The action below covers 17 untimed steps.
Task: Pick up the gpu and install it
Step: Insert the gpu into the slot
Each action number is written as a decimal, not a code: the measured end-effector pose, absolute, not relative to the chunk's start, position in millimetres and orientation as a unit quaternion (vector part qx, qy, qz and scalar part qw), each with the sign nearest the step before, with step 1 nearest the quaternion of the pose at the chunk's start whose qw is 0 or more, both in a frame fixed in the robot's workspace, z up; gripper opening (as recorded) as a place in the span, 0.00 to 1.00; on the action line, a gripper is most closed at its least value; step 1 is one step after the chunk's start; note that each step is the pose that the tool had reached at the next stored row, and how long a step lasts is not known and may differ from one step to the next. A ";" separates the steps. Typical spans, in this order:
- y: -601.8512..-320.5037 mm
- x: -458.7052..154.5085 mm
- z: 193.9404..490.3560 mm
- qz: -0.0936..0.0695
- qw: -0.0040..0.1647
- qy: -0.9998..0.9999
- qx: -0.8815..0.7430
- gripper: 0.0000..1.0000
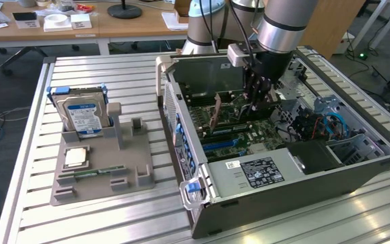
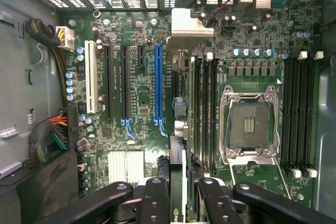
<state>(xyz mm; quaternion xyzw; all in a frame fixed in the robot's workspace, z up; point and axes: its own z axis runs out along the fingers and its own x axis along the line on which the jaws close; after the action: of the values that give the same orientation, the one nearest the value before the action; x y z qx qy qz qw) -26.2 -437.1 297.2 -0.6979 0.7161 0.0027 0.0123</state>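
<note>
Gpu, a thin flat dark circuit card that you see edge-on as a slim strip, sits pinched between the black fingers of your gripper. The fingers press in on it from both sides. In the wrist view the gpu runs lengthwise over the green motherboard, just beside the long blue expansion slot, between that slot and a bank of black memory slots. Whether its lower edge touches the board you cannot tell. A bent silver metal plate lies in line with the card at its far end, near the slotted rear wall of the case. Further along the board are a white expansion slot and the square, silver-framed processor socket, which stands open. In the exterior view the silver and black arm reaches down into the grey metal computer case, which lies on its side with the cover off. There the gripper hangs low over the board towards the back of the case. The case rests on a slotted aluminium table. Well apart from it, on the exterior view's left, a grey plastic holder tray carries a silver hard drive with a blue and white label standing upright. Nearer on the tray a square processor chip lies flat, and a small green memory stick lies just beside it.
</note>
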 end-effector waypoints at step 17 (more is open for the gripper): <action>-437.1 -26.7 290.1 0.002 0.013 0.716 -0.698 0.26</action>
<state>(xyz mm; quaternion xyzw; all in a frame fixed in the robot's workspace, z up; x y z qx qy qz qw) -26.7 -437.1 290.1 -0.6978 0.7162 0.0021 0.0128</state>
